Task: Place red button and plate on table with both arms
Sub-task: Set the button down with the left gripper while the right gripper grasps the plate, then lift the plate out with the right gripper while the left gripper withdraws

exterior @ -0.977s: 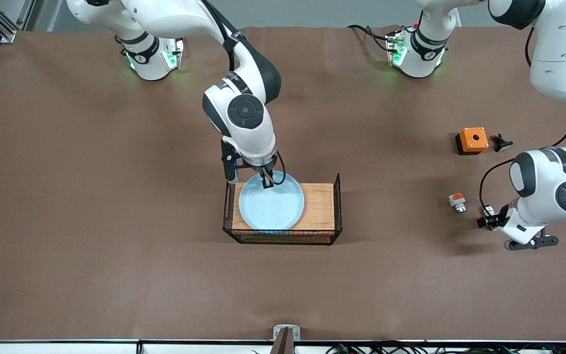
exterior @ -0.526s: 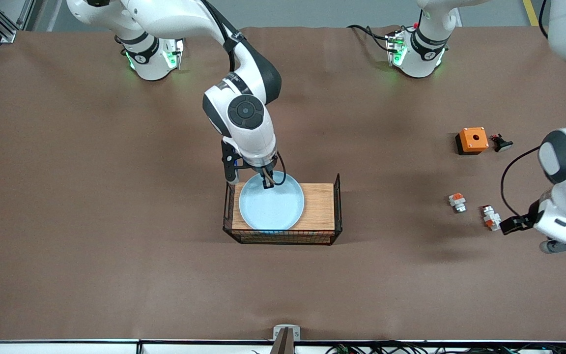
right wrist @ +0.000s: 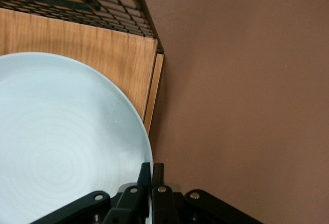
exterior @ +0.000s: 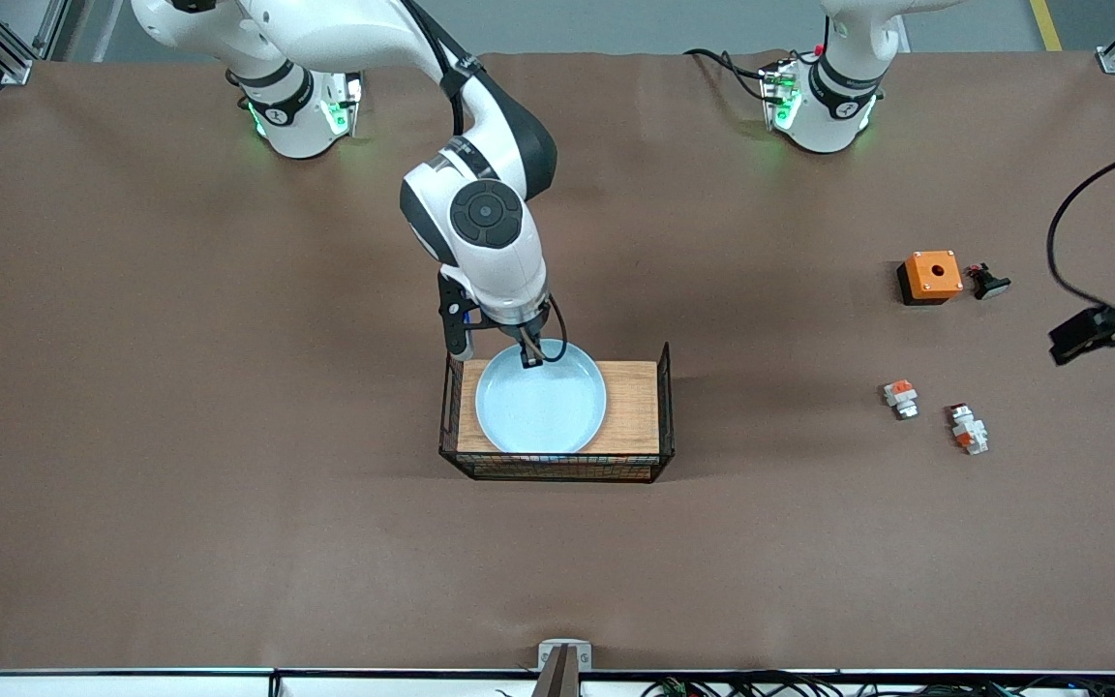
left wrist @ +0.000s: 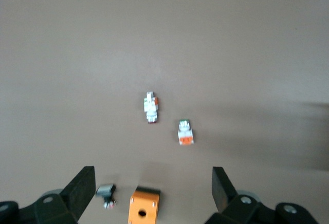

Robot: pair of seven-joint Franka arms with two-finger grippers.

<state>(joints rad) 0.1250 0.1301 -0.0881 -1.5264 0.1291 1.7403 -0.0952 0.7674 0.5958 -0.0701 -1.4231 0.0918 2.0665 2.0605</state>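
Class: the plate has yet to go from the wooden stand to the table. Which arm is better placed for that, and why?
The right arm. The right gripper has its fingers shut on the rim of the plate, on the wooden stand. The left gripper is open, high above the red button on the table.

Plate (exterior: 540,411) pale blue (plain); table (exterior: 228,387) matte brown.

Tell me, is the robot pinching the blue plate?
Touching. The right wrist view shows the right gripper shut on the plate at its rim.
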